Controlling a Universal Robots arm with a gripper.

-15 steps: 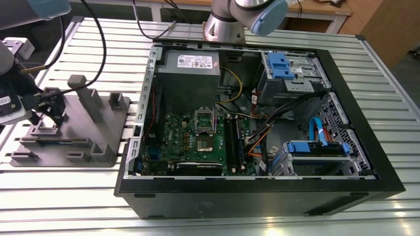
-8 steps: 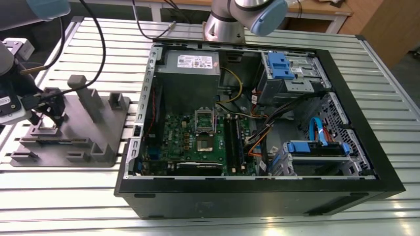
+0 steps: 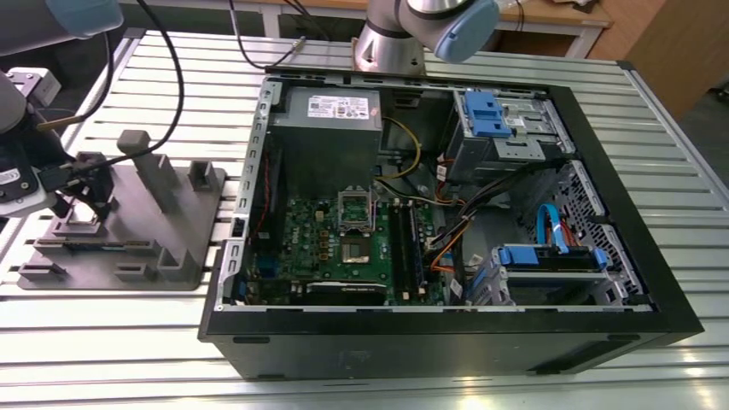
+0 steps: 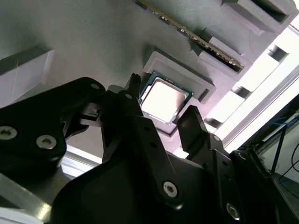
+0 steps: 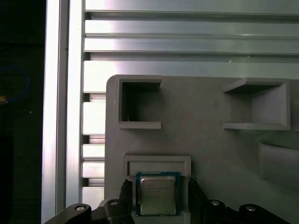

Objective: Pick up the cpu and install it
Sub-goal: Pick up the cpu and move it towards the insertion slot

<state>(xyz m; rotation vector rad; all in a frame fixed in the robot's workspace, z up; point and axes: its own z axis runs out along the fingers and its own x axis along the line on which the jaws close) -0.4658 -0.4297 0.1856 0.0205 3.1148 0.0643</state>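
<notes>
The worktop is a bed of ribbed silver aluminium slats, with bright light glancing off those along its near edge. Beyond its far edge stands a white-framed wooden table, and at the exterior view's right, a brown wooden panel

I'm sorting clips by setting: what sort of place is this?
Probably a robotics lab or assembly test bench: an opened computer case lies on a slotted aluminium table, beside a grey moulded tray holding the cpu.
</notes>
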